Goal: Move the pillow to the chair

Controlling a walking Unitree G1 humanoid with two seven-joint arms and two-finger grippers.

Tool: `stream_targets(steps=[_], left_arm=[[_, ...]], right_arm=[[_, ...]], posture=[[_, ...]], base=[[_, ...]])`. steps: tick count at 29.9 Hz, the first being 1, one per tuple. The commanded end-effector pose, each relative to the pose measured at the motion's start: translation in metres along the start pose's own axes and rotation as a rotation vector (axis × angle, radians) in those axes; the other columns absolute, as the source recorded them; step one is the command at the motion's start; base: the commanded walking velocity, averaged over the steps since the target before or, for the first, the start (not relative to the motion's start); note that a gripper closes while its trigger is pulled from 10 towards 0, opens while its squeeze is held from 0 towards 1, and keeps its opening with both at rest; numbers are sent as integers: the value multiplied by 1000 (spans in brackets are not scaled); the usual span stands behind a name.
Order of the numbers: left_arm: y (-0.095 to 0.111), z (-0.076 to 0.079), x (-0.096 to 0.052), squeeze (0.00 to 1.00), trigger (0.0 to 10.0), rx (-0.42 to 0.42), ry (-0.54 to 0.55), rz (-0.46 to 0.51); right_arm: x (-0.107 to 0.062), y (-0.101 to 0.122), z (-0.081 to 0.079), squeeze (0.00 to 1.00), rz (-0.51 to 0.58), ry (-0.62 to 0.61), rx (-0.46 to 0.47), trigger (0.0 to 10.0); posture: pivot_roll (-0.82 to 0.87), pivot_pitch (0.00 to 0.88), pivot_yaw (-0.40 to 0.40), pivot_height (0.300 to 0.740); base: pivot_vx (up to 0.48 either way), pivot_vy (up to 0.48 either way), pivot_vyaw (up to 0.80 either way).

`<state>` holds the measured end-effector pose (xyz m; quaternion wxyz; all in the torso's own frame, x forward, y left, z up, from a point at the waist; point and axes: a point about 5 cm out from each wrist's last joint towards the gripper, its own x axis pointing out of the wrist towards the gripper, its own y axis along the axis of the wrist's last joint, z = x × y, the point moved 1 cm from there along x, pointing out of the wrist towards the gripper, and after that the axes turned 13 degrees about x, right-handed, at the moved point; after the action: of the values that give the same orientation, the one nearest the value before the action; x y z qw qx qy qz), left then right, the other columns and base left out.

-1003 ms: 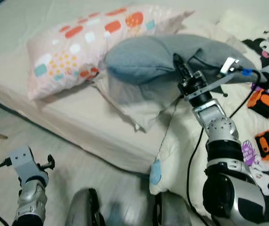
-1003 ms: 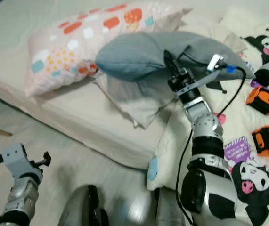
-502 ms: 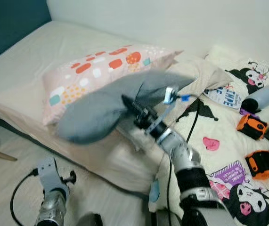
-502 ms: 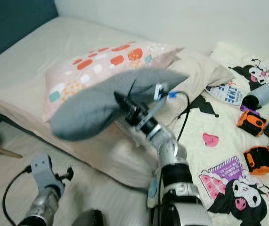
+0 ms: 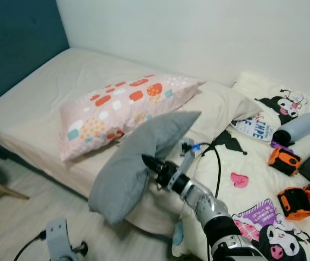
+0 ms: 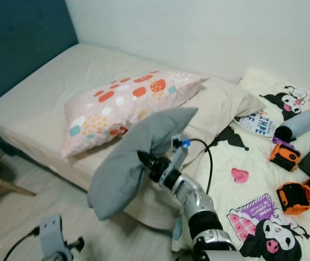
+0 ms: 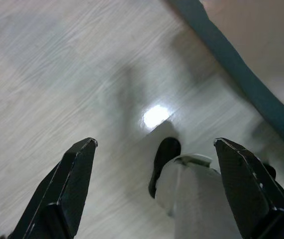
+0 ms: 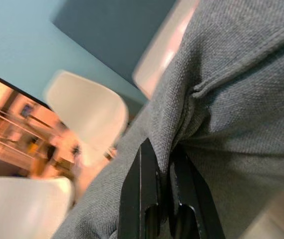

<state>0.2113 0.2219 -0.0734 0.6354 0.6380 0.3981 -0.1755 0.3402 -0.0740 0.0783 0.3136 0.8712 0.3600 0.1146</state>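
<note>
Left eye view, from left to right: left gripper [image 7: 151, 189] low over wood floor [image 7: 57, 64], fingers spread apart, idle. Patterned pillow [image 5: 122, 111] lying on bed [image 5: 35, 92]. Grey pillow [image 5: 138, 160] lifted clear of mattress edge, hanging from right gripper [image 5: 150, 163], fingers pinched tight on its fabric. Carry step under way, by the look of it; next, probably a turn towards white chair [image 8: 89, 112], grip kept firm.
</note>
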Motion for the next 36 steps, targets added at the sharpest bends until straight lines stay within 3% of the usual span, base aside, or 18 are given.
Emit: stream_targets(steps=[1, 3, 4, 5, 15, 21, 29, 36], left_arm=[[-14, 1, -3, 0, 10000, 14, -9, -47], [-17, 1, -3, 0, 10000, 21, -11, -54], [-19, 1, -4, 0, 10000, 28, -16, -57], [-20, 1, -4, 0, 10000, 33, -22, -54], [-22, -3, -4, 0, 10000, 48, -31, -52], [-21, 2, -4, 0, 10000, 68, -47, -64], [-24, 7, -5, 0, 10000, 91, -58, -95], [-23, 8, -5, 0, 10000, 121, -72, -68]], right_arm=[[-1, -7, 2, 0, -11, -14, -43, 0], [-2, -15, 4, 0, -45, -25, -62, 0], [-2, -19, 4, 0, -54, -16, -77, 3882], [0, -21, -1, 0, -56, 10, -89, 10000], [15, -14, -27, 0, -26, 178, -114, 10000], [23, -16, -48, 0, -28, 303, -143, 10000], [27, -15, -58, 0, -22, 340, -153, 10000], [27, -17, -58, 0, -32, 348, -155, 10000]], posture=[[-98, 58, 23, 701], [-95, 56, 21, 701], [-88, 55, 19, 701], [-82, 53, 15, 701], [-82, 51, 24, 701], [-80, 51, 27, 701], [-81, 52, 28, 701], [-79, 48, 27, 701]], base=[[0, 0, 0], [0, 0, 0], [0, 0, 0], [0, 0, 444], [0, 0, 764], [0, 0, 800], [-360, 0, 800], [0, 0, 800]])
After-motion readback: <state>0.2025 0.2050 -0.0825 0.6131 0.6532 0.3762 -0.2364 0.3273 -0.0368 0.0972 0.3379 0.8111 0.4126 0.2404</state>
